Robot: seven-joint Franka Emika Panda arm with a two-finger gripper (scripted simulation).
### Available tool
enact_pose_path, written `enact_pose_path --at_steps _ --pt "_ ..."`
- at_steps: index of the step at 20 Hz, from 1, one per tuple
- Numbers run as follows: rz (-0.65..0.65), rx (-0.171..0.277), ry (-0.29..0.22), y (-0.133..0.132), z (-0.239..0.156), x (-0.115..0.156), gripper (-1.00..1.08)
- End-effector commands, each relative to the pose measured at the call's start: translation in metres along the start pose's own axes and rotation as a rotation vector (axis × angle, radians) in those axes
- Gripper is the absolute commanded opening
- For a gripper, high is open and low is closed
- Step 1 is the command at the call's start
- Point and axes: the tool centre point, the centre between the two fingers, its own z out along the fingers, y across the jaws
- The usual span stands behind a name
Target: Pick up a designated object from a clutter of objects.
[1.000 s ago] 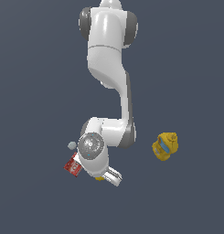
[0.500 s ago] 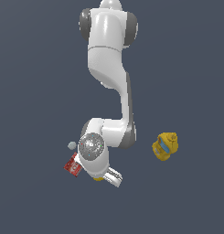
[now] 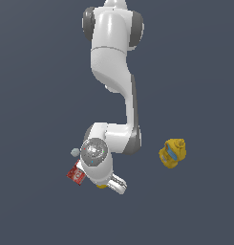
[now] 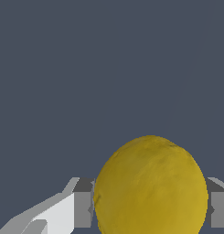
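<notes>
The designated object, a plain yellow rounded ball (image 4: 151,187), sits between the two grey fingers (image 4: 83,205) of my gripper (image 4: 150,208). Both pads touch its sides, so the gripper is shut on it. In the exterior view only a sliver of the ball (image 3: 101,185) shows under the white hand, beside the gripper's fingers. The rest of the clutter of objects lies around the hand on the dark floor.
A flat red packet (image 3: 75,174) lies right beside the hand on the exterior view's left. A small grey lump (image 3: 74,152) sits just above it. A larger yellow-and-blue object (image 3: 173,153) lies apart on the exterior view's right.
</notes>
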Motion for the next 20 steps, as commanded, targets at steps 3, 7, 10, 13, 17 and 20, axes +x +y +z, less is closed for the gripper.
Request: enact_pose_path --at_steps 3,7,10,13,17,20 --pt "0.0 0.001 0.002 0.007 -0.014 -0.001 -1.0" --pt "0.001 0.001 0.002 0.018 -0.034 -0.003 -1.0" --pt "0.001 0.001 0.002 0.029 -0.055 -0.005 -1.0" --pt "0.001 0.002 0.002 0.043 -0.082 -0.008 -1.0" --pt "0.001 0.002 0.001 0.066 -0.124 -0.012 -1.0" --pt "0.001 0.002 0.001 0.083 -0.157 -0.015 -1.0"
